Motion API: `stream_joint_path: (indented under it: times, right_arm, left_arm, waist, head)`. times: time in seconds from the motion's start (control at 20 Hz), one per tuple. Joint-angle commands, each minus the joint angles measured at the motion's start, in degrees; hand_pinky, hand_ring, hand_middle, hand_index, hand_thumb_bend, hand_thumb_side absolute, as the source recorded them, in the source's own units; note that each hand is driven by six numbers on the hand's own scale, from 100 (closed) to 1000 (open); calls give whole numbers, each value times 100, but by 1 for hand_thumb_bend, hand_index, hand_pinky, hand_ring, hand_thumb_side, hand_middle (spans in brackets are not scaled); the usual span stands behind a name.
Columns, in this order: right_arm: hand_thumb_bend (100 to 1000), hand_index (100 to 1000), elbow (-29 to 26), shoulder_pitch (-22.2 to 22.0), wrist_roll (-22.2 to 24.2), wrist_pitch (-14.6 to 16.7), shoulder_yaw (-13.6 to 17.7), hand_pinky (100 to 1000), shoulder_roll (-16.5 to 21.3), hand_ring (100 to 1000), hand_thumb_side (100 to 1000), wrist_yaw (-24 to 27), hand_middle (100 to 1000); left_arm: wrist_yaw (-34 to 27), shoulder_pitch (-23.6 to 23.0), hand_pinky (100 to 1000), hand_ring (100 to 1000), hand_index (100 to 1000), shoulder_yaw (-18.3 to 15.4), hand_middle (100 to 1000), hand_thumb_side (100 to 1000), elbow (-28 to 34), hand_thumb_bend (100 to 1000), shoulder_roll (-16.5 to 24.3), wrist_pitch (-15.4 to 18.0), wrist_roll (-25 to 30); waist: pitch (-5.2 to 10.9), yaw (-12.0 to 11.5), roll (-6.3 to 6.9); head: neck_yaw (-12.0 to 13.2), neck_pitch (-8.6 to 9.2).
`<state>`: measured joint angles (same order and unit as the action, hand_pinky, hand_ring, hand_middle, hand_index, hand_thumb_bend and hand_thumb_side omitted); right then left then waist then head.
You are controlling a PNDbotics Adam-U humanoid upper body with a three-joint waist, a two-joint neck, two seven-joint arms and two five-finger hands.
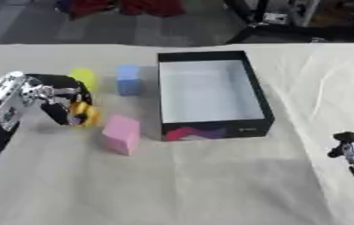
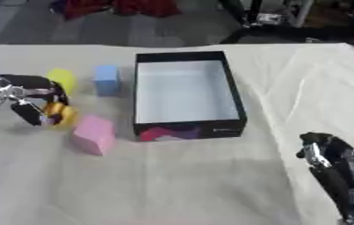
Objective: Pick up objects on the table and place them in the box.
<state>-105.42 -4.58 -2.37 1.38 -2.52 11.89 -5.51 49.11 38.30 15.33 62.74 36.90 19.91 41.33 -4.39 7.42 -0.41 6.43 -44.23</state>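
Right now the left robot hand (image 1: 56, 99) has its black fingers curled down around a small yellow-orange object (image 1: 86, 114) at the left side of the cloth-covered tabletop (image 1: 210, 184); whether that object is lifted clear of the cloth or resting on it cannot be told. The open black cardboard box with a pale inside (image 1: 210, 92) stands well to the right of this hand and looks empty. Between hand and box lie a pink foam-like block (image 1: 122, 133), just beside the held piece, a light blue block (image 1: 129, 79) near the box's left wall, and a yellow-green rounded object (image 1: 84, 78) just behind the fingers.

The likeliest trouble is on the way across. The pink block sits right next to the grasp, so a low sweep towards the box could knock it away or tip it. The box wall also rises above the cloth; a carry that stays low could clip the rim, shove the box, or jolt the piece out of the fingers. Only part of the yellow-orange piece shows between the fingers, so the hold may be shallow and it could slip mid-carry.

The right robot hand (image 2: 326, 151) rests idle at the lower right, fingers curled and holding nothing.
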Motion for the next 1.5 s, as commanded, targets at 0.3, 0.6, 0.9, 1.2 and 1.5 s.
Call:
stream_joint_path:
  times: [0.3, 0.6, 0.9, 1.2, 1.5]
  right_arm:
    - [100, 634, -49, -13, -6, 5, 21, 713, 111, 515, 594, 15, 429]
    - [100, 634, -38, -44, 8, 9, 8, 713, 122, 514, 595, 17, 428]
    - [100, 634, -34, -33, 43, 14, -27, 713, 94, 514, 596, 35, 428]
    - [100, 634, -36, 15, 97, 17, -74, 713, 64, 515, 593, 69, 428]
    - [100, 634, -36, 37, 113, 17, -84, 713, 56, 515, 595, 82, 428]
  left_arm:
    - [30, 580, 568, 425, 531, -384, 450, 264, 1333, 140, 735, -140, -389]
    - [1, 1578, 590, 439, 553, -63, 467, 256, 1454, 148, 193, -47, -952]
    - [415, 2225, 607, 454, 568, 311, 479, 237, 831, 128, -1199, 214, -1399]
    - [1091, 2319, 625, 474, 600, 541, 504, 257, 35, 132, -2272, 462, -1885]
    - [1542, 2053, 714, 574, 711, 547, 615, 333, -635, 205, -2711, 555, -1989]
  waist:
    - [207, -19, 49]
    - [247, -22, 46]
    - [239, 31, 2]
    - [214, 134, -52]
    - [201, 160, -56]
  head:
    - [9, 11]
    - [82, 11]
    - [174, 11]
    - [242, 11]
    - [212, 11]
